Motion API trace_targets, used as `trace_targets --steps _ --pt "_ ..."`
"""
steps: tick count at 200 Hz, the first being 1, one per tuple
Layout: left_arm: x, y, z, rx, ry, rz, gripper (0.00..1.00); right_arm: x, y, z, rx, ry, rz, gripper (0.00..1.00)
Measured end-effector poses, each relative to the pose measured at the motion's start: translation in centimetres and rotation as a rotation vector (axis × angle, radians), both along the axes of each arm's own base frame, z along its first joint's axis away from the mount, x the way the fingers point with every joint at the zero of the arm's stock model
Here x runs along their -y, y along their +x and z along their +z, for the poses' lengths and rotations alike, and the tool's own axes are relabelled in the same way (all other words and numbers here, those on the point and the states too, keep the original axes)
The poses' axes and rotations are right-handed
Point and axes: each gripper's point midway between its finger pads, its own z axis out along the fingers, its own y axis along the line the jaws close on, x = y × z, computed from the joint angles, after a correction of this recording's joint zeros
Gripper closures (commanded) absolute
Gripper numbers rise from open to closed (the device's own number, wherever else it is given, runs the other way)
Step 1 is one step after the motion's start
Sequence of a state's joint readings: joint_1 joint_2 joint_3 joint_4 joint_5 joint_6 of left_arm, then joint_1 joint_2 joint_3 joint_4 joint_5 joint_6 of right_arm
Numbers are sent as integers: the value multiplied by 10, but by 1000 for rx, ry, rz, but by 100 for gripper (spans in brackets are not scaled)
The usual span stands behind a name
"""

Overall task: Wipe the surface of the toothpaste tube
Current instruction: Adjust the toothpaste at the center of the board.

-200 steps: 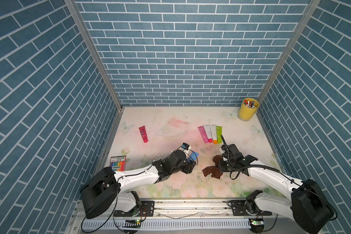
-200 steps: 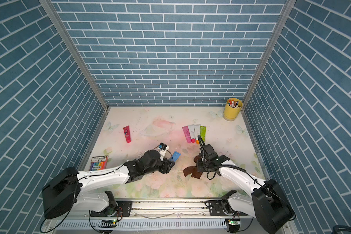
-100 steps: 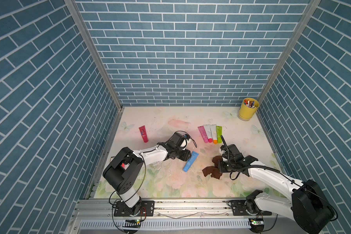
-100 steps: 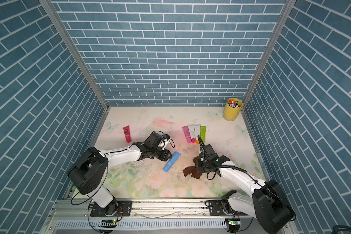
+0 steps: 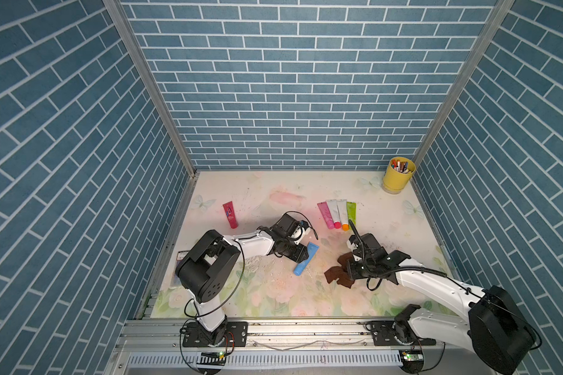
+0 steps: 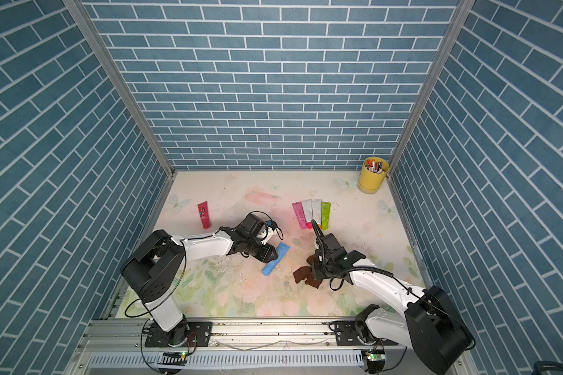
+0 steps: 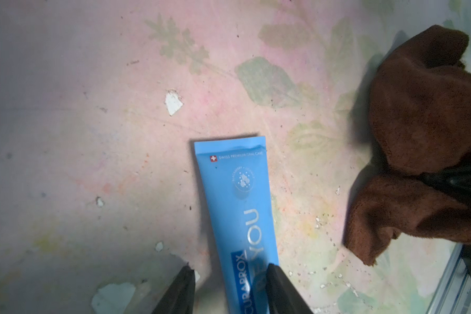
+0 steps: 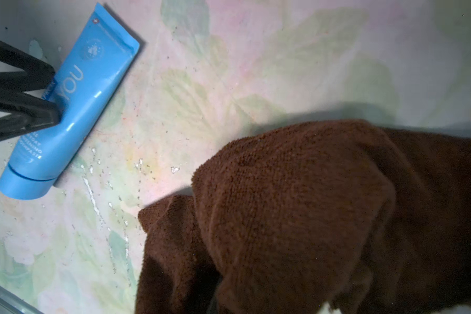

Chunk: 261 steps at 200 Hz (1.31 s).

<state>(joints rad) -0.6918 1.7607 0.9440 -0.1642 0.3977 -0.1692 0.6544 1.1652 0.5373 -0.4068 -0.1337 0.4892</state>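
Observation:
The toothpaste tube is blue and lies flat on the floral table, cap toward the front. My left gripper is open and low over its middle. One fingertip overlaps the tube's edge; the other stands beside the tube with a gap. In the right wrist view the tube lies off to one side of the brown cloth. My right gripper is shut on that cloth, to the right of the tube, and its fingers are hidden in the folds.
A red tube lies at the back left. Several coloured tubes lie in a row behind the right gripper. A yellow cup of pens stands in the back right corner. Blue brick walls close in three sides.
My left arm has swung round, its elbow now raised at the left. The tube lay on the table a second ago too, and the left gripper has now come down over it. The right arm and cloth have not moved.

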Motion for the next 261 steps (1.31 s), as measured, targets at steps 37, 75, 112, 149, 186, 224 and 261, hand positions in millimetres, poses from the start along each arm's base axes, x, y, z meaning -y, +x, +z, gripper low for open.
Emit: trace_targets --steps 37,75,112,149,186,224,261 --pt "6 -7 -2 7 17 -7 58 0 -1 -1 5 -9 5 100" --pt "16 -22 -4 30 51 -19 77 0 -1 -1 7 -15 6 100" --pt "16 -24 0 77 98 25 92 0 -1 -1 9 -18 9 100" --pt "-17 -16 2 135 254 161 100 0 -1 -1 11 -21 9 100" --pt "-59 7 15 250 445 333 100 0 -1 -1 11 -21 10 100" --pt "-69 30 31 382 557 441 95 -1 -2 -3 6 -25 14 100" --pt "-37 31 9 424 646 391 89 -1 -2 -4 1 -29 15 100"
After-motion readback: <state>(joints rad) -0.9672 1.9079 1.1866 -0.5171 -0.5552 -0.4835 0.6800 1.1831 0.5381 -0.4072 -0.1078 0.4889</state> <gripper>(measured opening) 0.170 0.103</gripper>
